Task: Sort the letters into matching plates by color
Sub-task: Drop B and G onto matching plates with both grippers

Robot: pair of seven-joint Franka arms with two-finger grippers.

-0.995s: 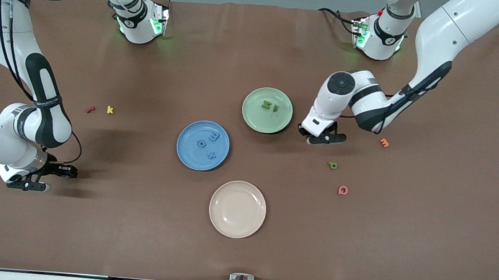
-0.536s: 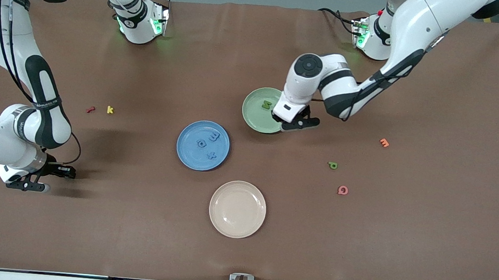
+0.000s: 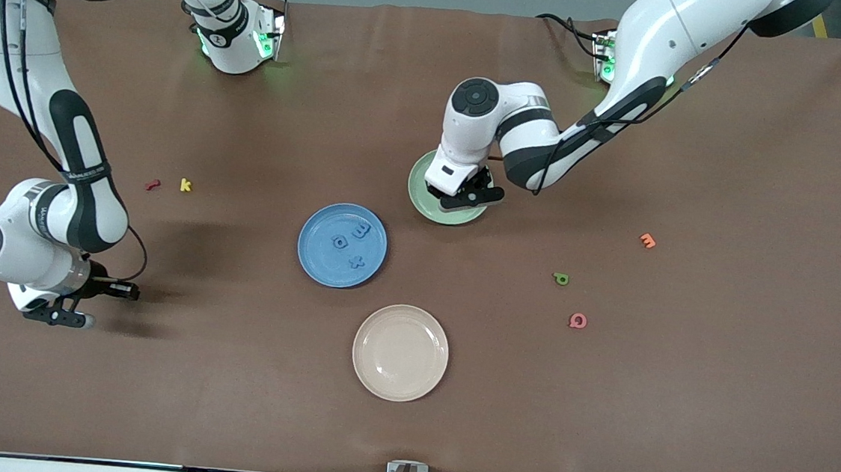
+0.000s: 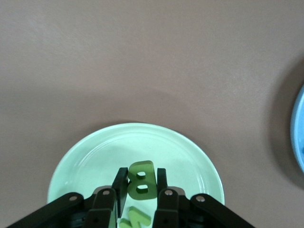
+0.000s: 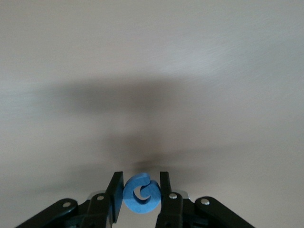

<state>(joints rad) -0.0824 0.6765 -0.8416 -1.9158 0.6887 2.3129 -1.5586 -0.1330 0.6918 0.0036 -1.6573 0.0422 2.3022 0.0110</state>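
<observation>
My left gripper [image 3: 463, 194] hangs over the pale green plate [image 3: 437, 212], shut on a green letter B [image 4: 141, 178] that stands upright between its fingers. Another green letter [image 4: 135, 217] lies in that plate [image 4: 90, 156] under the gripper. A loose green letter [image 3: 560, 278] lies on the table toward the left arm's end. The blue plate [image 3: 317, 258] holds three blue letters [image 3: 359, 231]. My right gripper [image 3: 62, 307] is low over the bare table at the right arm's end, shut on a blue letter G [image 5: 142, 195].
A beige plate [image 3: 400, 352] sits nearer the front camera than the blue plate. A pink letter [image 3: 577, 320] and an orange letter [image 3: 647, 240] lie near the loose green one. A red letter [image 3: 153, 185] and a yellow letter [image 3: 185, 185] lie toward the right arm's end.
My left arm carried its gripper from beside the green plate to over it. My right gripper closed on the blue letter and shifted slightly.
</observation>
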